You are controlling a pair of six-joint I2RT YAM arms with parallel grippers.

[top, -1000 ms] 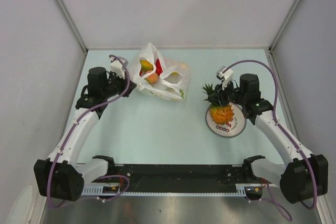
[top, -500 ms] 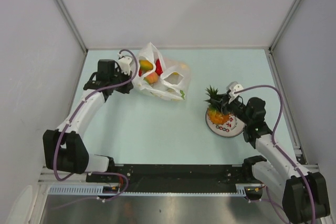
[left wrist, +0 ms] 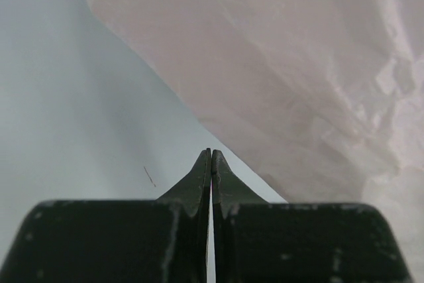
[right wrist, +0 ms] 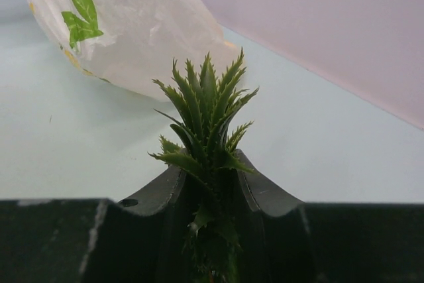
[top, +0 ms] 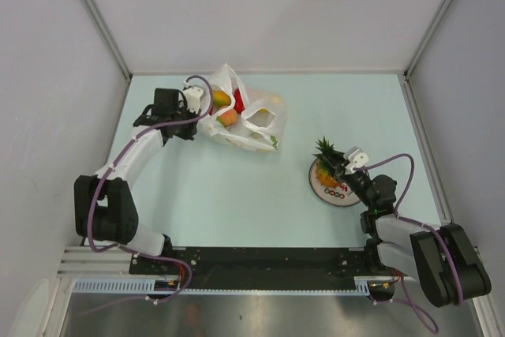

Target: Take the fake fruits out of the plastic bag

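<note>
Translucent plastic bag point(top: 251, 125), fake fruits point(top: 228, 117) still inside, lies just right of the closed, empty left gripper point(left wrist: 211, 157), the nearer arm; right gripper point(right wrist: 209, 164) clamps the pineapple point(right wrist: 205, 114) by its crown at the plate point(top: 348, 198).

No legible words, brand names or numbers appear anywhere on the bench. The only markings are a green leaf emblem point(right wrist: 81, 14) printed on the plastic bag point(top: 241, 120), at upper left in the right wrist view, and small coloured marks on the white plate point(top: 325, 194), at lower right in the top view, too small to read.
</note>
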